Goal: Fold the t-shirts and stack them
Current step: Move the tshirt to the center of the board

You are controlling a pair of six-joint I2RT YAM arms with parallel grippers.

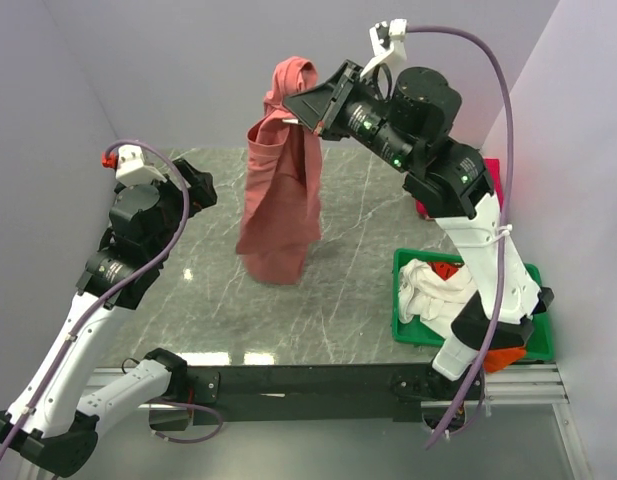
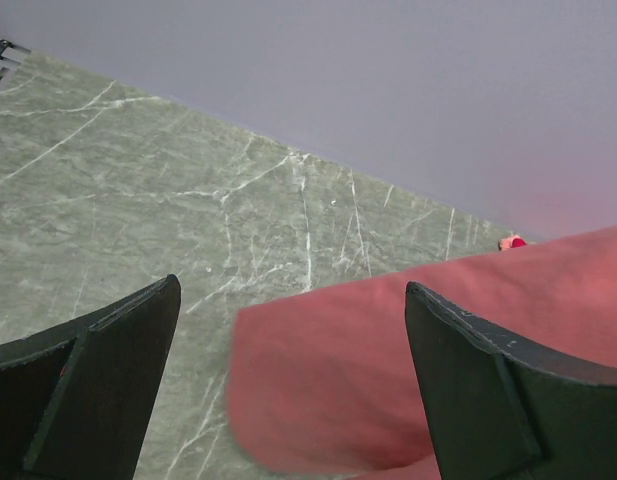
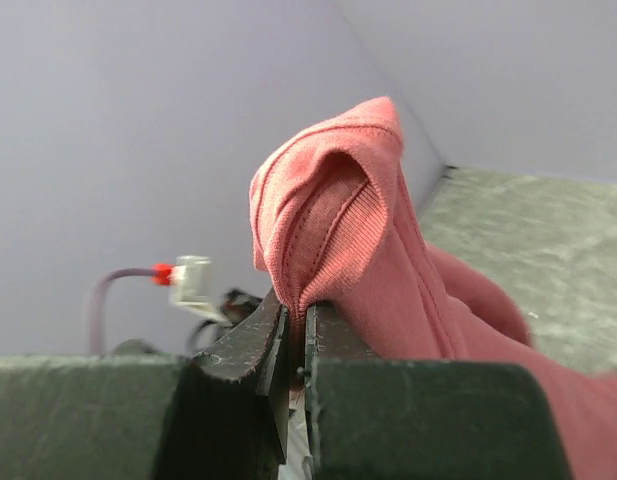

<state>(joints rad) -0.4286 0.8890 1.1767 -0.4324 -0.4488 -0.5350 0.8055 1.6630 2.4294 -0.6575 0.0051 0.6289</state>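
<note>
Marble table (image 1: 358, 260) — right end effector (image 1: 293, 112) raised, pinching salmon-red t-shirt (image 1: 283, 200).

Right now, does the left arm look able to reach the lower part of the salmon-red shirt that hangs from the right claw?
Probably yes. The left claw is open and points at the salmon-red shirt, whose lower part hangs low over the table; nothing appears to stand between them.

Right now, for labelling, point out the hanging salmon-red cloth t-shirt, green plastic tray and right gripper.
salmon-red cloth t-shirt (image 1: 280, 215), top view, hanging body.
green plastic tray (image 1: 399, 305), top view, left rim.
right gripper (image 3: 296, 325), right wrist view, between fingertips.
</note>
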